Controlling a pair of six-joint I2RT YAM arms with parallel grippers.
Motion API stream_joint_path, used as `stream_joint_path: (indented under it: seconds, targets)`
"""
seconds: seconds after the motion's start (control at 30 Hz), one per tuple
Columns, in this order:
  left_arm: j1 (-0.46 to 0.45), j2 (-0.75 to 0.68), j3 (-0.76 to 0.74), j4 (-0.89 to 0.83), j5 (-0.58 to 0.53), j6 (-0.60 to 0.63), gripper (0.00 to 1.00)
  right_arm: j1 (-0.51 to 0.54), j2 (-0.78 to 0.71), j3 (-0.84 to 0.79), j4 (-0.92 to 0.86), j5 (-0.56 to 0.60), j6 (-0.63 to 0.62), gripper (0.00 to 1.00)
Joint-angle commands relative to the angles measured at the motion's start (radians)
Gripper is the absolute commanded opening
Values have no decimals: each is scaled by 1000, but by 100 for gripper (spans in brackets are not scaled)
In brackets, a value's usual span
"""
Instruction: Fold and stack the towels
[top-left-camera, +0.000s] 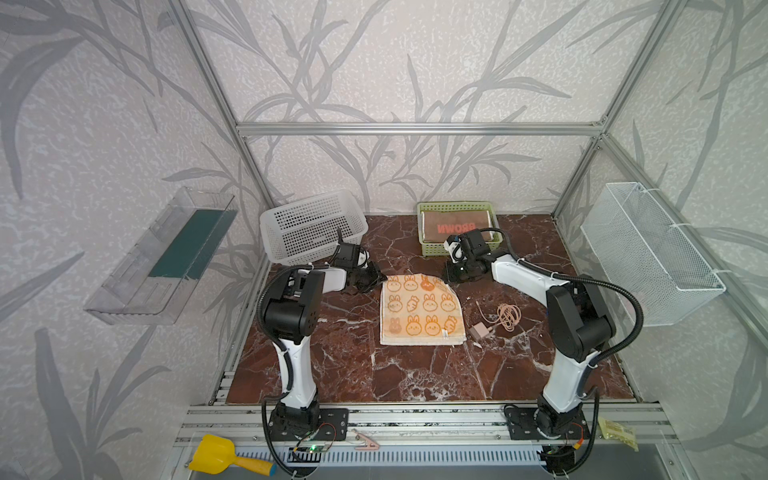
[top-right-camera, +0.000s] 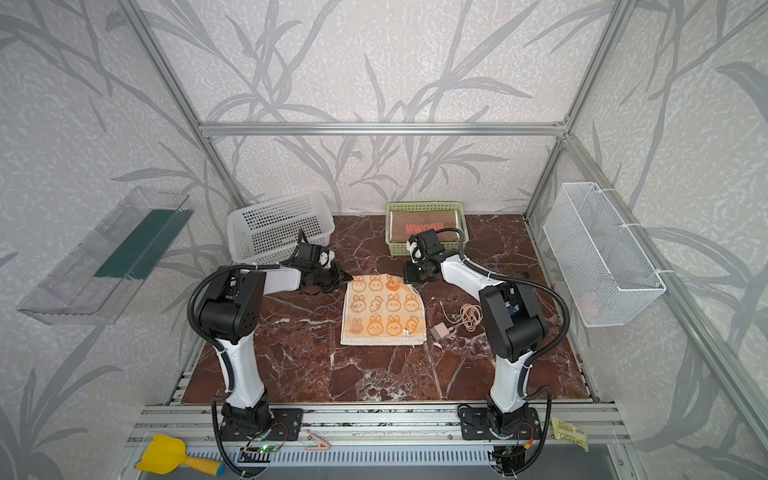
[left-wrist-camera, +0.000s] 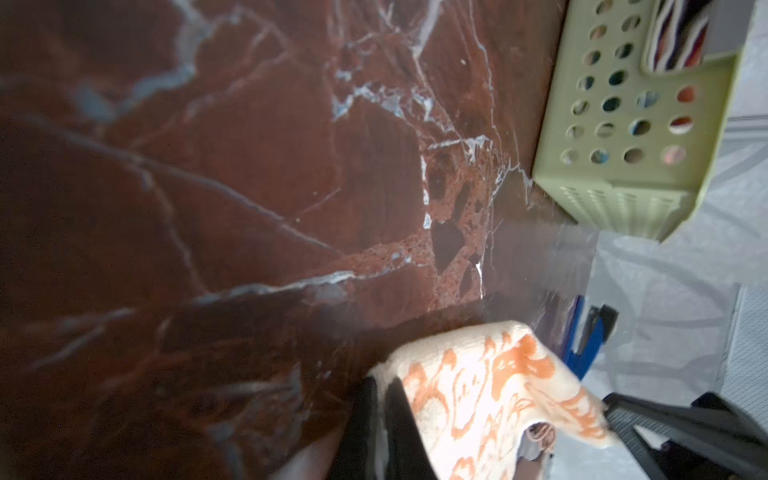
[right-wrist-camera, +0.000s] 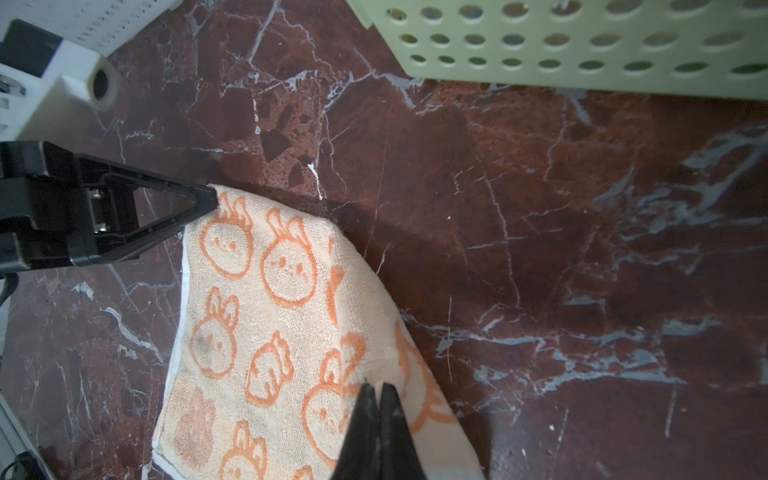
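Grips the bunny towel (top-left-camera: 419, 309) by its 11 o'clock corner in the left gripper (top-left-camera: 376, 279), jaws clenched on the cloth. Pinches the 1 o'clock corner in the right gripper (right-wrist-camera: 376, 388), just as tight, lifted off the table (top-left-camera: 353, 365). Rest of the cloth flat at table centre. At 1 o'clock of it, a green basket (top-left-camera: 457, 206) with a folded towel (top-left-camera: 455, 227) inside; at 10 o'clock a white basket (top-left-camera: 311, 232); at 3 o'clock, near, a cable (top-left-camera: 505, 316).

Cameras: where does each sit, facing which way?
Top views: high in front, looking down on red marble tabletop; left arm, right arm whole.
Left wrist: behind its shut jaws, facing past cream orange-bunny terry towel to green perforated plastic basket.
Right wrist: behind its shut jaws, over the towel; left arm's jaws visible.
All share the towel.
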Motion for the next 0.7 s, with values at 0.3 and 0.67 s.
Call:
stream_joint_path:
  seconds: [0.3, 0.67]
  targets:
    - [48, -230, -26, -62, 31, 83, 0, -19, -137, -27, -30, -16, -34, 0]
    - [114, -252, -217, 56, 116, 66, 0, -5, -162, -198, 26, -118, 28, 0]
